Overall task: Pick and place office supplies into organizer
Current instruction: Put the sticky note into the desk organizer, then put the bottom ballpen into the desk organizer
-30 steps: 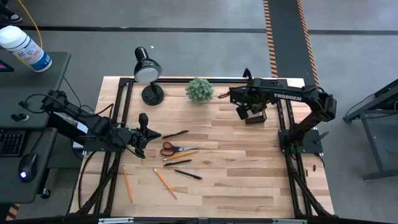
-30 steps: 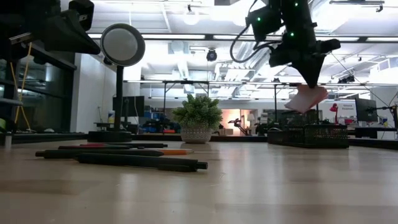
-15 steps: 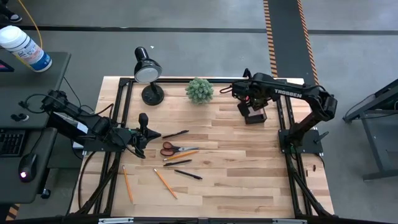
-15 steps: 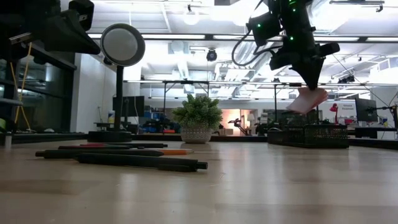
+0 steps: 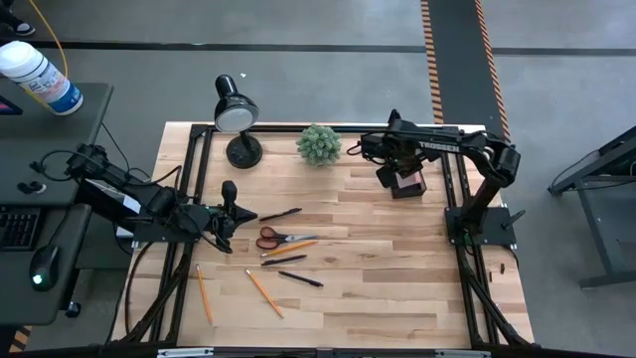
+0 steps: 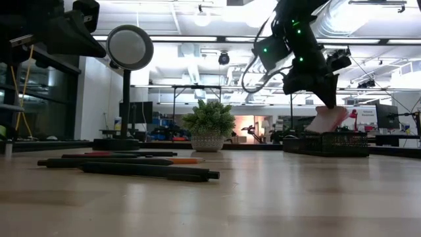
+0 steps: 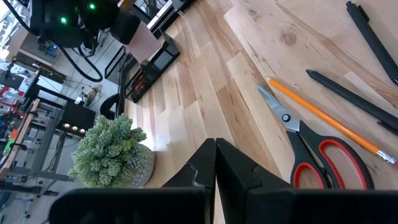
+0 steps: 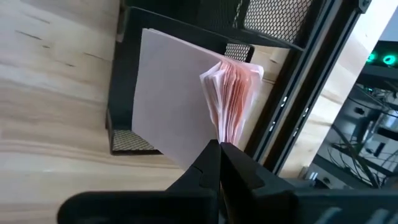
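At the bench's [image 5: 397, 298] far edge I see a black desk lamp [image 5: 236, 119] near the left corner, and a small green plant [image 5: 319, 144] just beside it toward the middle. A white bottle [image 5: 38, 78] lies off the bench, on the side desk [image 5: 89, 129].

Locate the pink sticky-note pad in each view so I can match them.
High view: hidden under the right pincer, above the organizer.
Low view: pad, right, just above organizer.
Left wrist: pad, far, beside organizer.
Right wrist: pad, centre, clamped.
Shared landmark: organizer.
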